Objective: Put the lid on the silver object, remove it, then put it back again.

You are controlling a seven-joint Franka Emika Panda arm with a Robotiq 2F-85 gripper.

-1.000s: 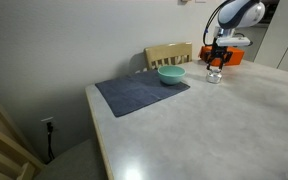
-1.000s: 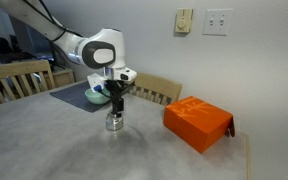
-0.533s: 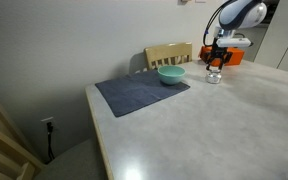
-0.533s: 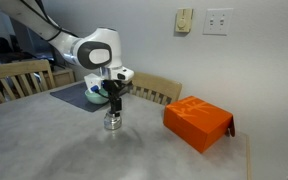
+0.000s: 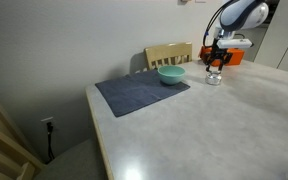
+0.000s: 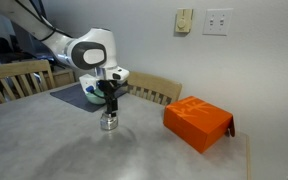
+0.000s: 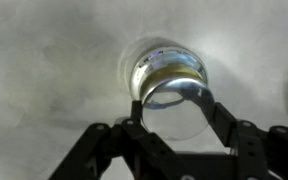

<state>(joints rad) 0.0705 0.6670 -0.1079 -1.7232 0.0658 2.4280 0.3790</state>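
The silver object (image 6: 109, 122) is a small short silvery pot standing on the pale table; it also shows in an exterior view (image 5: 214, 77) and in the wrist view (image 7: 166, 68), where its open mouth is partly visible. My gripper (image 6: 108, 106) hangs straight over it, also seen in an exterior view (image 5: 215, 66). In the wrist view the gripper (image 7: 177, 110) is shut on the pot (image 7: 176, 112), its round top held between the two fingers.
A teal bowl (image 5: 171, 74) sits on a dark grey mat (image 5: 141, 93) near a wooden chair (image 5: 169, 53). An orange box (image 6: 197, 122) lies on the table beside the pot. The table's front edge (image 5: 96, 130) is near another chair.
The gripper with the pot has shifted slightly away from the orange box and sits at the same height over the table. Nothing else moved.
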